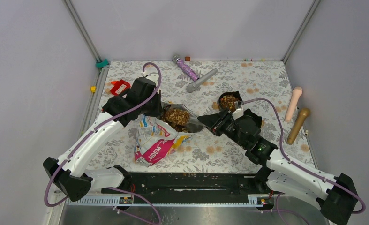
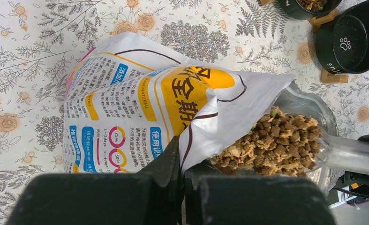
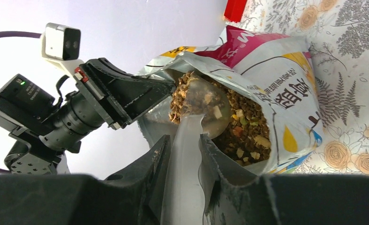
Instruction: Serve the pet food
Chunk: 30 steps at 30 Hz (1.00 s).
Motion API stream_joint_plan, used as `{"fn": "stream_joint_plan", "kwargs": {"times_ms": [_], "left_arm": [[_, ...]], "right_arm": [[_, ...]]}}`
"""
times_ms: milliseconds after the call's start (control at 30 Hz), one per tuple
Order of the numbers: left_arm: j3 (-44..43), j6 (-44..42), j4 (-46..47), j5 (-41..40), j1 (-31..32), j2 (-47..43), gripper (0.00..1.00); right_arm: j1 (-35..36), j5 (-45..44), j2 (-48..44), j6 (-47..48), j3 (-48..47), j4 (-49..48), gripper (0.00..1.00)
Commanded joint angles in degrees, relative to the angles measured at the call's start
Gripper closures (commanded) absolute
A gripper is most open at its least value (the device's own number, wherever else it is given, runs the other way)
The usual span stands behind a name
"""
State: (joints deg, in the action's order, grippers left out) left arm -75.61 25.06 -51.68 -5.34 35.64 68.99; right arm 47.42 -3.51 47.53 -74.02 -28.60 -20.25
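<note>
The bag (image 1: 154, 138) lay on the flowery mat (image 1: 248, 79). It was shiny plastic, white with pink, yellow and blue. White letters on the pink part read "AIDEM". On its side were "25%" and "50%" in little rings and the word "MATERIAL". Big black Chinese signs sat on a yellow patch. The bag's mouth was open at the far end. The pet food (image 2: 276, 140), small lumpy brown and tan bits, filled that mouth.

The left gripper (image 2: 180, 154) was pinched tight on the bag's rim. The right gripper (image 3: 184, 140) squeezed the handle of a clear plastic scoop (image 3: 203, 108). The scoop's round cup was heaped with food and held up in the bag's mouth.

2 round black bowls stood near the bag, to its right. The paw bowl (image 2: 356, 40) had a white paw print and the letters "En". The other bowl (image 1: 228, 101) held more brown bits.
</note>
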Motion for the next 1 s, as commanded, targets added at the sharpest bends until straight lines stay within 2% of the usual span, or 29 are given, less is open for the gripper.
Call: {"fn": "stream_joint_plan", "kwargs": {"times_ms": [0,233,600,967], "left_arm": [[-1.17,-0.01,4.63,2.54,0.13,-1.41,1.00],[-1.14,-0.10,4.65,2.86,0.12,-1.84,1.00],[-1.20,-0.10,4.66,2.91,0.12,-1.68,1.00],[-1.19,0.03,4.64,2.83,0.13,-1.30,1.00]], "right_arm": [[0.39,-2.16,-0.43,-1.05,0.71,-6.47,1.00],[0.39,-2.89,-1.74,-1.65,1.69,-8.41,1.00],[0.39,-5.51,-5.79,-1.26,2.12,-4.76,1.00],[0.35,-3.86,-7.74,-3.24,2.81,-4.69,1.00]]}}
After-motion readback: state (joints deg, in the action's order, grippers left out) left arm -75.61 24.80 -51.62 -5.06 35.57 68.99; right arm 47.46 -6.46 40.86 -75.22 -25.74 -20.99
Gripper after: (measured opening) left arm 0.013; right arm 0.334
